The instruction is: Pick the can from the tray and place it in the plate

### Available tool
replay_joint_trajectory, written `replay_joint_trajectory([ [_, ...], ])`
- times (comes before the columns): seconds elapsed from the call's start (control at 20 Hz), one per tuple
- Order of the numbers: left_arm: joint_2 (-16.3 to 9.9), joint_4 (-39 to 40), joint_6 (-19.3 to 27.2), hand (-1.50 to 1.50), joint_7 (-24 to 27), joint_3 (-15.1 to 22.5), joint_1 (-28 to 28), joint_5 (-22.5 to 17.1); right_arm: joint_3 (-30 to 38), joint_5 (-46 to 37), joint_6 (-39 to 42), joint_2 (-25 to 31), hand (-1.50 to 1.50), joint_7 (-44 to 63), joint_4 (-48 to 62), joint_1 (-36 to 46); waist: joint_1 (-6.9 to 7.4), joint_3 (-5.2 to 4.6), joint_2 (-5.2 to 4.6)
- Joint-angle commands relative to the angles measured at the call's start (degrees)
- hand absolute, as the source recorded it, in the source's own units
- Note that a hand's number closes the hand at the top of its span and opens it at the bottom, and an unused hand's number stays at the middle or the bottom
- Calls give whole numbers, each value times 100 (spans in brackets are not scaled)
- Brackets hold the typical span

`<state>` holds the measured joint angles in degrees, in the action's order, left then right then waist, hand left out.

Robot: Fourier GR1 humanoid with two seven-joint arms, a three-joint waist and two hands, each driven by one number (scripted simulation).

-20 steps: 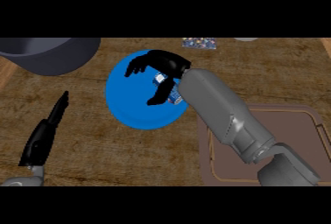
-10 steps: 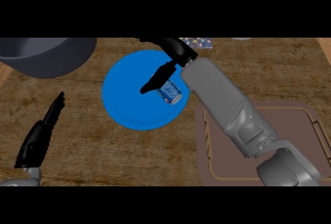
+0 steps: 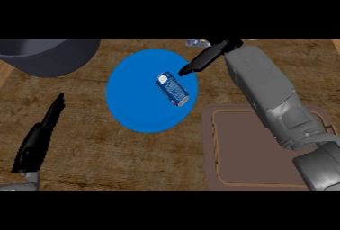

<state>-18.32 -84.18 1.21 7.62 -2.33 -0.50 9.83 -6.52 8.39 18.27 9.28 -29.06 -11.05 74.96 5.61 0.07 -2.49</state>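
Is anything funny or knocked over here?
Yes, the can is lying on its side on the blue plate, not standing up. The right hand is open just beside it, not touching. Nothing looks spilled.

We see the dark grey bowl (image 3: 46, 55) at the counter's far left corner only in part; the view's upper and left edges cut it off. The right forearm (image 3: 275, 101) covers part of the tray's (image 3: 229, 148) far edge and its near right part, and the view's right edge clips the tray's side. A small patterned object (image 3: 196, 42) at the counter's far edge is too small and too cropped to identify. The printing on the can (image 3: 172, 89) is too small to read. The left forearm (image 3: 20, 186) shows only as a sliver at the lower edge.
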Motion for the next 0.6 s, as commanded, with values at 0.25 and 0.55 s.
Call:
replay_joint_trajectory([
  [0.25,9,-45,-41,0,31,56,-78,42,54,-118,696,783,-150,-947,258,-189,159,8,-100],
  [0.55,109,108,-65,0,99,124,-166,41,80,-162,996,1217,-150,-976,405,-44,226,5,-149],
])
